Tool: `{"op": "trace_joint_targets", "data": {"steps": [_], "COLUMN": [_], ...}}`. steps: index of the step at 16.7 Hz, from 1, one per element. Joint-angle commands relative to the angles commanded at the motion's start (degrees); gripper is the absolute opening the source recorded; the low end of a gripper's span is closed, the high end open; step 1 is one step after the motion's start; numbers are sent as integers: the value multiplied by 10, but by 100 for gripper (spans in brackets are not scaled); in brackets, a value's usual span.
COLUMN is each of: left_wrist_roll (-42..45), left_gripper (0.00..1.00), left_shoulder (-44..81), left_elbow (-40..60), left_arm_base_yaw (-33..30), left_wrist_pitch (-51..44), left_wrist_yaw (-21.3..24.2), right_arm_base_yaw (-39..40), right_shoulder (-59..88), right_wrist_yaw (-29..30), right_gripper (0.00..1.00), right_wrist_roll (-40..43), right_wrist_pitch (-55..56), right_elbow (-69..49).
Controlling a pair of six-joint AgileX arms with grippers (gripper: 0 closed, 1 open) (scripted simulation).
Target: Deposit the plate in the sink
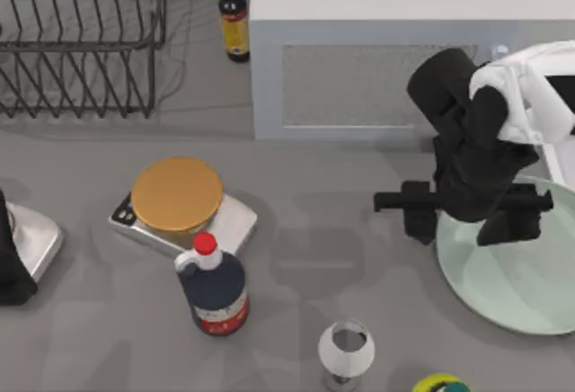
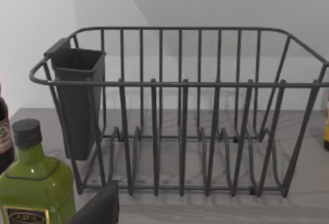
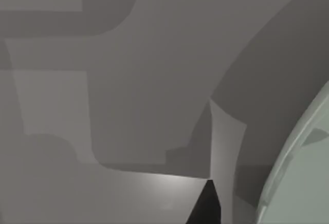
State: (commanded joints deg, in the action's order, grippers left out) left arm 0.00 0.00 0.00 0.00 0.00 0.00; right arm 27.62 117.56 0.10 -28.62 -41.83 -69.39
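While the right gripper (image 1: pixel 467 208) hangs over the left rim of the plate (image 1: pixel 521 275), near the counter's right edge, whether it grips anything cannot be told. Pale mint green, the plate lies flat on the grey counter (image 1: pixel 323 257) and runs past that right edge in the top view. Seen from the right wrist, the plate's curved rim (image 3: pixel 300 162) sweeps along one side above bare counter (image 3: pixel 128 80), with a dark fingertip (image 3: pixel 208 203) just beside it. Behind the right arm stands a big white box (image 1: pixel 395 41), close against it. Leftward lies open counter, then a golden disc (image 1: pixel 177 196) on a silver scale, a red-capped dark bottle (image 1: pixel 214 289) and a small glass (image 1: pixel 346 349) toward the front edge. Parked at the left edge, the left gripper (image 1: pixel 13 266) faces a wire dish rack (image 2: pixel 180 116) with its dark cup (image 2: pixel 77 95), a green bottle (image 2: pixel 33 183) close by.
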Motion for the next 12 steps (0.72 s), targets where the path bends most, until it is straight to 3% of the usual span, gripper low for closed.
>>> {"op": "trace_joint_targets", "data": {"steps": [3,12], "left_wrist_roll": [0,0], "left_gripper": [100,100], "left_shoulder": [0,0], "left_elbow": [0,0], "left_arm_base_yaw": [0,0], "left_wrist_pitch": [0,0], "left_wrist_yaw": [0,0], "right_arm_base_yaw": [0,-9], "right_shoulder": [0,-40], "right_wrist_yaw": [0,5], "right_gripper": [2,0], "right_wrist_roll": [0,2], "right_wrist_pitch": [0,3], "right_elbow": [0,-16]}}
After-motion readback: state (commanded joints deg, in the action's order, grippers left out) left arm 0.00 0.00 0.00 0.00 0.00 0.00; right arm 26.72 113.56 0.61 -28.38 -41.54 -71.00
